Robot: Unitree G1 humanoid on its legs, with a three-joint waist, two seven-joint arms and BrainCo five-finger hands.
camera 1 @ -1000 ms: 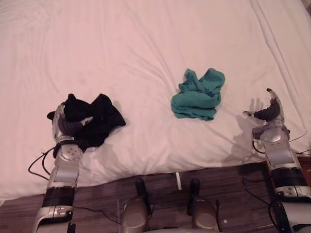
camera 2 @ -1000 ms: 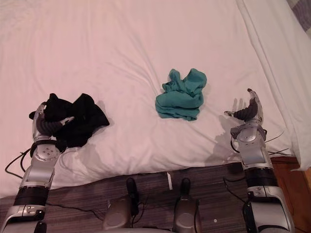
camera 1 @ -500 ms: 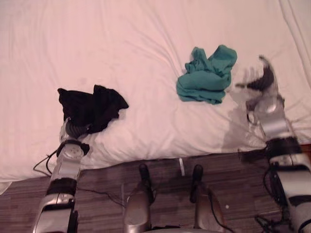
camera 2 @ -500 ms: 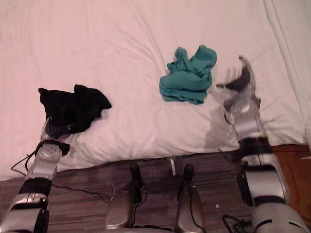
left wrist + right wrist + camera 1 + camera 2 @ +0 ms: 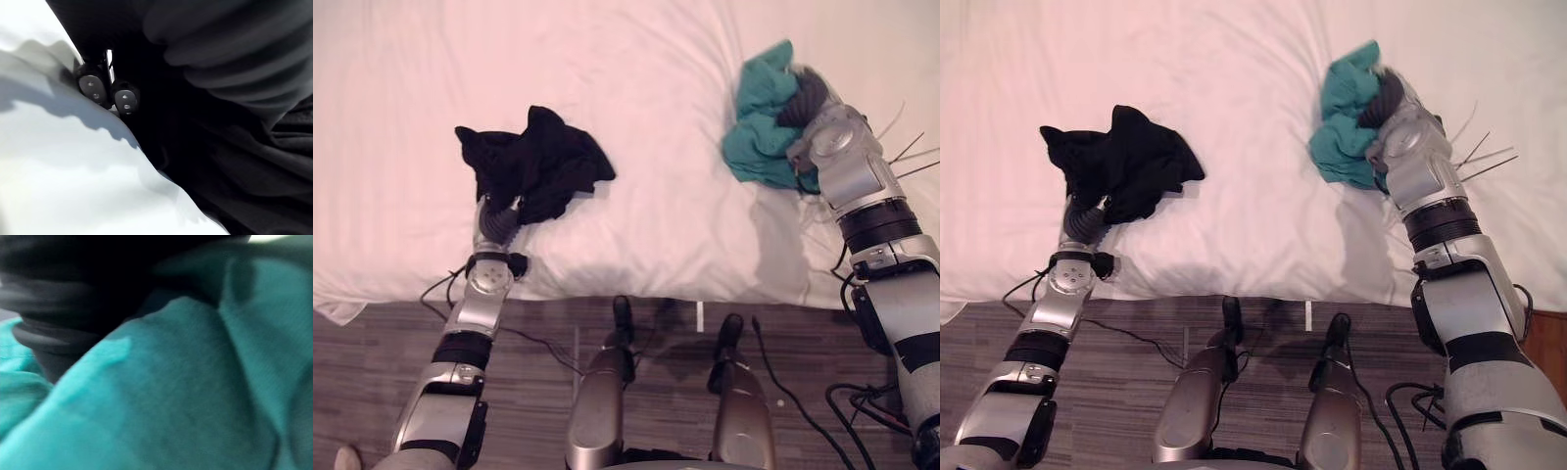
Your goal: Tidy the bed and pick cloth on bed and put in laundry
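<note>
A black cloth (image 5: 533, 171) lies bunched on the white bed (image 5: 636, 225), towards its near left. My left hand (image 5: 496, 223) reaches into the cloth's near edge. In the left wrist view its dark fingertips (image 5: 93, 87) are curled into the black cloth (image 5: 220, 161) against the sheet. A teal cloth (image 5: 759, 127) lies crumpled at the right. My right hand (image 5: 808, 98) rests on the teal cloth's right side, its dark cover on top. Teal cloth (image 5: 186, 382) lies right against that cover in the right wrist view, and the fingers are buried in it.
The sheet is wrinkled, with folds running from between the two cloths towards the bed's far side. The bed's near edge (image 5: 636, 294) runs across the view above a dark wooden floor (image 5: 538, 343).
The camera has shifted. My left hand's fingers have curled into the black cloth. My right hand has swung left from the bare sheet onto the teal cloth.
</note>
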